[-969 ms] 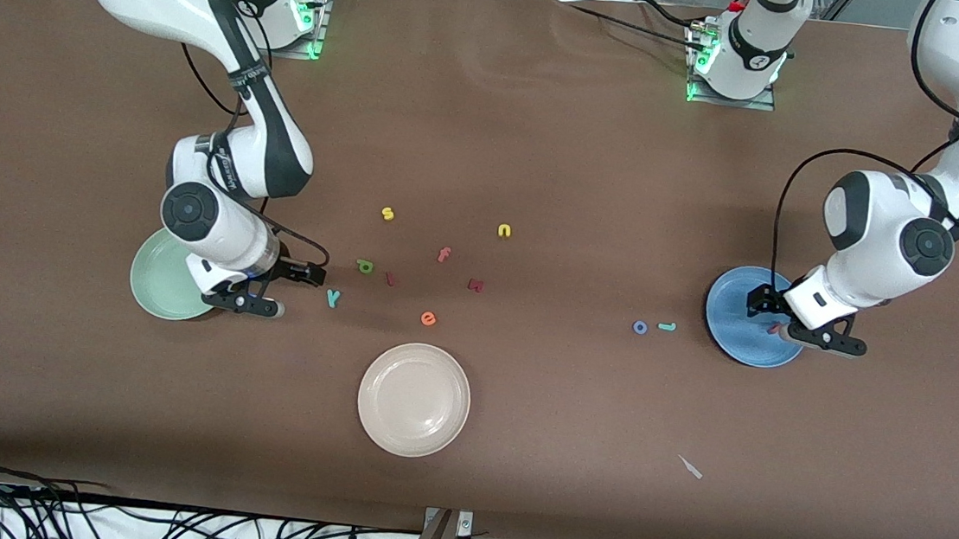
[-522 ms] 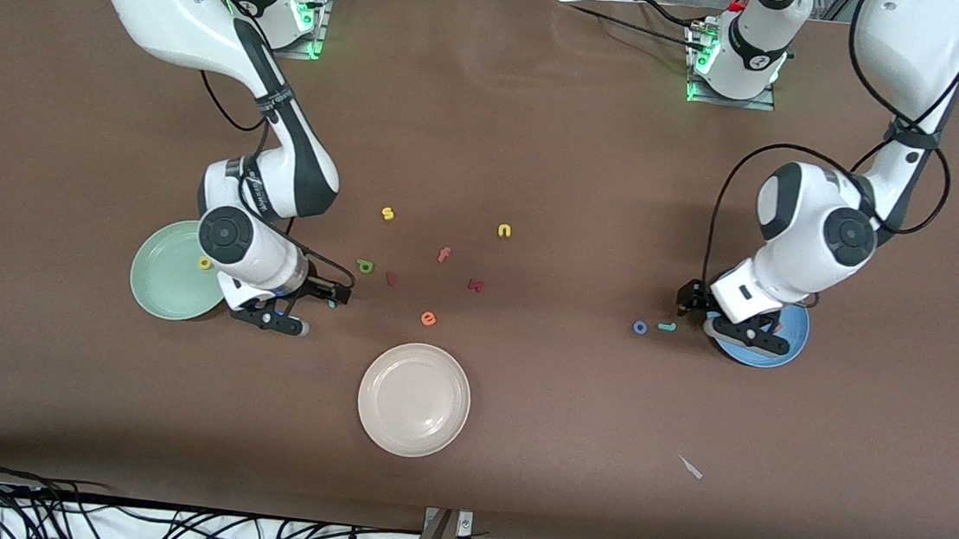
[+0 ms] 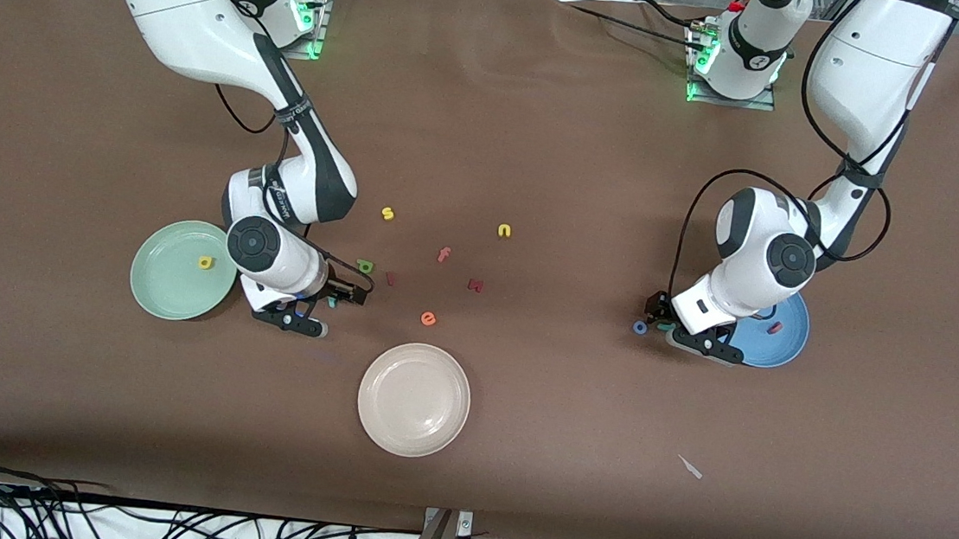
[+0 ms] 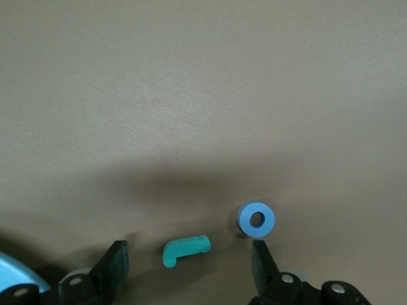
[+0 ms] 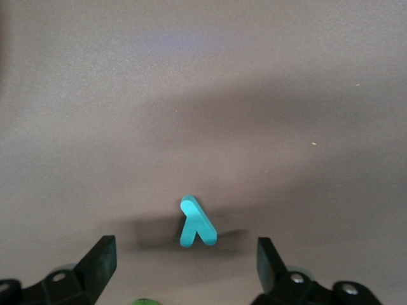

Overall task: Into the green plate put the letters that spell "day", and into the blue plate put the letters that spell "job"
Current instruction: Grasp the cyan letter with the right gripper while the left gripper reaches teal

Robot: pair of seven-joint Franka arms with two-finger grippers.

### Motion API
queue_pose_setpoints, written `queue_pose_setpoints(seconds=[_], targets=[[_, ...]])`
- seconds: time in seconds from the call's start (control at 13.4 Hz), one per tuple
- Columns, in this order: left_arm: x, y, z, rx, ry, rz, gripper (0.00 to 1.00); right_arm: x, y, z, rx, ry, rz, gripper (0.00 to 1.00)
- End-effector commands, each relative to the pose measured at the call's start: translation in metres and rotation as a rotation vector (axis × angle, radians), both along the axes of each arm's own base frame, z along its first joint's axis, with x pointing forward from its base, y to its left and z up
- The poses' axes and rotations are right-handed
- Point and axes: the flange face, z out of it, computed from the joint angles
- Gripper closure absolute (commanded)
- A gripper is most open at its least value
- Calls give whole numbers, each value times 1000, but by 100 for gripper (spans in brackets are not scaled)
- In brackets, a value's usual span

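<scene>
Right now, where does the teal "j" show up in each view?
Front view: the teal j lies on the table between the blue o and the blue plate, partly under the left gripper.
Left wrist view: the j sits between the open fingers, beside the o.
Right wrist view: not in it.
Shared landmark: the o.
</scene>
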Motion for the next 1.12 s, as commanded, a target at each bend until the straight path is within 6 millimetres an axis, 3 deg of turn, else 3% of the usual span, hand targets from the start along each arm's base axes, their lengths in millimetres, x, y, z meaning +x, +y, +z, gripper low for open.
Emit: queue_pose_setpoints(seconds=[0.0, 0.22, 0.45, 0.97, 1.04], targets=[[-2, -4, 2, 0, 1, -18, 12, 6, 3, -2, 6, -3, -9, 13], [-17, -2, -12, 10, 32, -82, 13, 7, 0, -5, 5, -1, -7, 19], [-19, 3, -12, 14, 22, -174, 12, 7, -4, -10, 1, 6, -7, 25], [-11, 2, -5, 74, -20, -295, 13, 5, -4, -14, 3, 16, 2, 67], [-1, 3, 5, 88, -49, -325, 13, 5, -4, -15, 2, 17, 2, 70]])
